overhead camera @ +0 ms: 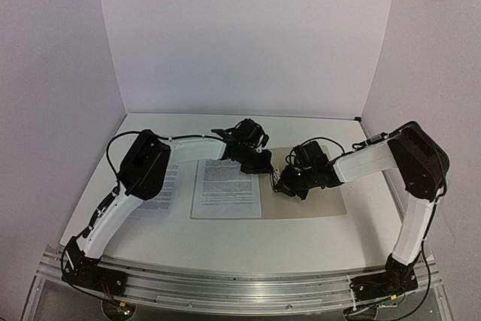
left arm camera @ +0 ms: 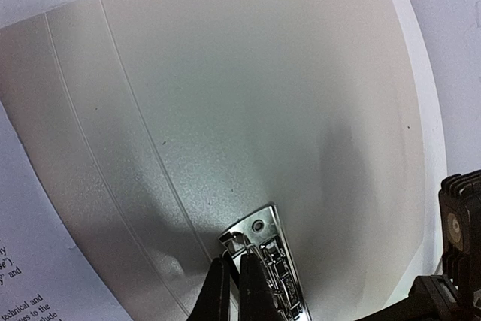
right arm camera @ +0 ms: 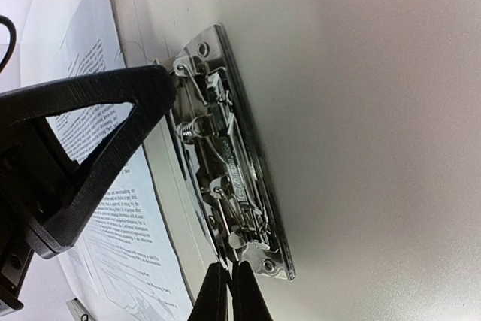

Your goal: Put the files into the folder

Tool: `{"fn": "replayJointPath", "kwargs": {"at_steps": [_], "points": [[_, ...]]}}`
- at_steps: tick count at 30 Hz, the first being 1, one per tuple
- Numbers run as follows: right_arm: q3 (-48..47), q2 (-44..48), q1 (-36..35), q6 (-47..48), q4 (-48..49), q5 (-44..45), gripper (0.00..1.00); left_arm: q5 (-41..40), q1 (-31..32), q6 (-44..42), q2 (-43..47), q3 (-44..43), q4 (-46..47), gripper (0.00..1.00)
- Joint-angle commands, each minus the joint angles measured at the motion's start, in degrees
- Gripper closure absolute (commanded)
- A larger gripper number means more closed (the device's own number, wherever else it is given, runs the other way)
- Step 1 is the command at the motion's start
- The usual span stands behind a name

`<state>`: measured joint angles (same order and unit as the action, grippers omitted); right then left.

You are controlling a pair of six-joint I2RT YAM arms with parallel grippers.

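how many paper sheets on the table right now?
2. One sheet lies flat at the centre, just left of the metal clip in the folder. The second sheet lies further left, partly under the left arm. Others may be hidden beneath that arm.

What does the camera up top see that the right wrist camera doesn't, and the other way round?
Top only: the whole left arm and right arm, plus a second printed sheet partly under the left arm. Right wrist only: the shiny metal clip close up, with spring and screws. Both: the beige folder, the printed sheet beside the clip, and the left gripper and right gripper, shut, at the clip.
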<state>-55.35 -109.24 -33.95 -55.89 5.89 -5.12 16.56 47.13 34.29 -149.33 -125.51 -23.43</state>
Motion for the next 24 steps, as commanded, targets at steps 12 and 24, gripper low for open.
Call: {"fn": "replayJointPath", "kwargs": {"at_steps": [12,24], "points": [[-9.37,-4.75,5.88,4.34,-22.33,4.1,1.0,2.05,-1.79,-4.77,-1.56,-0.63,-8.97,1.0],[-15.38,-4.44,6.08,5.28,-22.33,-1.89,0.99,5.79,-1.88,-3.12,-0.54,-2.03,-6.69,0.87]]}}
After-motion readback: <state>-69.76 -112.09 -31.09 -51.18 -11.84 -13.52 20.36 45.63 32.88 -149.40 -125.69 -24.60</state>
